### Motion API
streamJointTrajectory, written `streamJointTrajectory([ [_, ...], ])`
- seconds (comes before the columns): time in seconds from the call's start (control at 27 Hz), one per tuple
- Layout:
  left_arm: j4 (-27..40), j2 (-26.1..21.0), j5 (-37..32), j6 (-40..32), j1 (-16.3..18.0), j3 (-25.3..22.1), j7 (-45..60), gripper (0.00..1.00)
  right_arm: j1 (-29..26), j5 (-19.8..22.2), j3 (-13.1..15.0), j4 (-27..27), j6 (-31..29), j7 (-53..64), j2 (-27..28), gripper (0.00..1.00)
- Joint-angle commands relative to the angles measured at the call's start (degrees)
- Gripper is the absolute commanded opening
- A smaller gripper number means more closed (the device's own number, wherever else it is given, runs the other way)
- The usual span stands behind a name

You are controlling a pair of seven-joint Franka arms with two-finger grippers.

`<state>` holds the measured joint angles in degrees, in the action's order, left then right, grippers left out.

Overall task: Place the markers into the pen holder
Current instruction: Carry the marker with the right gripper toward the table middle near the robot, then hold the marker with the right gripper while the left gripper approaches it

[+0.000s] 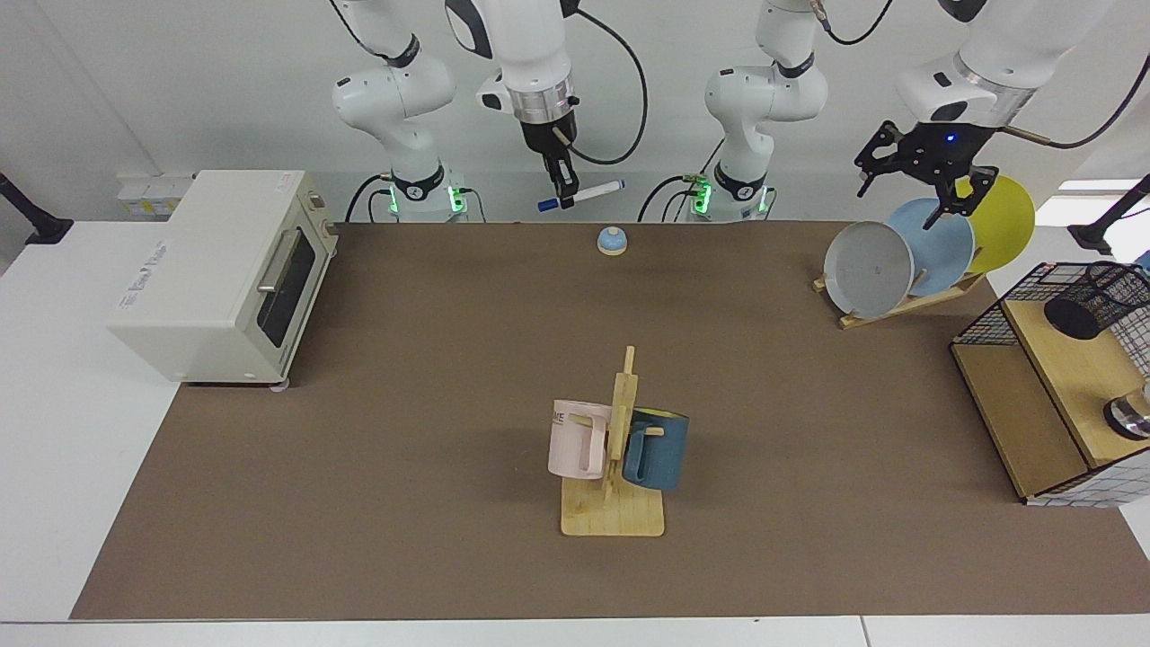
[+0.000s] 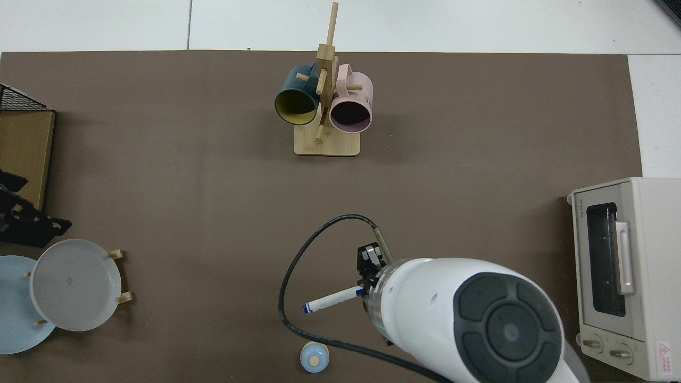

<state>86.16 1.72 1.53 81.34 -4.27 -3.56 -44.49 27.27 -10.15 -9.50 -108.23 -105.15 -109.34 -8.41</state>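
Two grippers show. The right gripper, high over the back edge of the brown mat, is clamped on a slim white marker with blue cap and blue end, gripped near one end so that the barrel sticks out nearly level. From above the marker points away from the wrist, near the small blue dome bell on a wooden base. The left gripper, its black fingers spread and empty, hangs above the grey, blue and yellow plates in a wooden rack. The black wire-mesh pen holder stands upright on the wooden shelf with wire-grid sides, well apart from the marker.
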Motion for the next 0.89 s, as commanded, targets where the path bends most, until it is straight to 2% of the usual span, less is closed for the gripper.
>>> streamJointTrajectory([
  [0.0,2.17,1.71,0.58,0.14,0.49,0.4,-15.33,0.98,2.08,-1.19,0.36,4.69,-1.63,-6.84,3.74,0.0],
  [0.22,3.49,2.59,5.68,-0.04,1.01,-0.04,-33.98,0.99,4.98,-0.58,0.36,6.45,-4.0,-13.17,7.0,0.0],
  [0.44,9.98,5.48,10.95,0.4,0.4,0.57,-33.39,0.99,7.18,-0.66,0.36,9.53,-5.59,-15.63,9.9,0.0],
  [0.55,12.09,6.28,11.48,0.92,-0.21,1.28,-31.54,1.0,8.23,-0.49,0.36,11.02,-6.55,-18.09,11.48,0.0],
  [0.74,14.82,7.16,16.39,3.2,-1.36,1.45,-29.96,1.0,8.59,-0.22,0.36,14.97,-6.64,-20.2,14.99,0.0],
  [0.85,17.01,8.65,18.25,5.66,-2.06,3.73,-27.85,0.99,8.5,0.13,0.36,16.39,-6.73,-21.61,16.58,0.0],
])
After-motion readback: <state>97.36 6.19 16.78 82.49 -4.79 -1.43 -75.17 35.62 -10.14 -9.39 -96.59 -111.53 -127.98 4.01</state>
